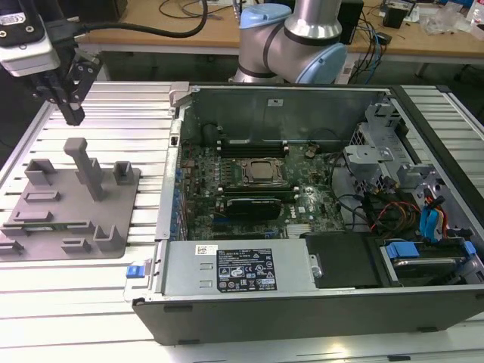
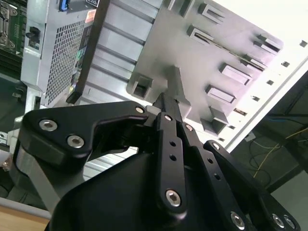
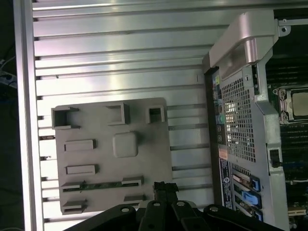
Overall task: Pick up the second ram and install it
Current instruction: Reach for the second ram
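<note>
The ram (image 3: 98,185) is standing on its long edge in the grey tray (image 3: 144,144), a thin green strip stretched between two low blocks near one edge of the tray. Nothing is touching it. In the first wrist view, it is sitting below and just to one side of the gripper (image 3: 165,186), apart from the fingertips.

The gripper (image 1: 73,115) is hanging in the air above the tray (image 1: 121,212). Its black fingers are pressed together into a single narrow tip with nothing between them. In the second wrist view, the gripper (image 2: 174,79) is pointing down toward the tray, whose tall post (image 1: 87,162) is standing upright among the raised blocks below the tool.

The tray is resting on the ribbed metal table (image 1: 113,98). Beside the tray, well apart from the gripper, the open case (image 1: 302,302) is lying on its side with the board (image 1: 227,212) facing up. The arm (image 1: 302,38) is rising behind the case.
</note>
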`<control>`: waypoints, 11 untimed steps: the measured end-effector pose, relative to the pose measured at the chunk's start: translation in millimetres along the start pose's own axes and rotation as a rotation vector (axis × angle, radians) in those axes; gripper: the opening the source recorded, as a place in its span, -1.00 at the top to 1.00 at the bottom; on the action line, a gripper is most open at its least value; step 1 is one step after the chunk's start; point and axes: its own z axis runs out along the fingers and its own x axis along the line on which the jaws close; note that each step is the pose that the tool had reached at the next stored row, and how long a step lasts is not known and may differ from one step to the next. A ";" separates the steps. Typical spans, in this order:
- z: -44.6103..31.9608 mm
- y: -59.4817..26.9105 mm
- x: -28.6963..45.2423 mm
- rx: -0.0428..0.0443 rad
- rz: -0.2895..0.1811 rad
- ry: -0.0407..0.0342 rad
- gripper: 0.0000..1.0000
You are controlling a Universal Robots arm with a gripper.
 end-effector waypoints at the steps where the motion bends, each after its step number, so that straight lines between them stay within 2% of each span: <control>1: -0.1 -0.2 2.6 0.0001 0.000 0.0001 0.84; 11: -0.6 -1.7 22.4 0.0000 0.000 0.0000 0.84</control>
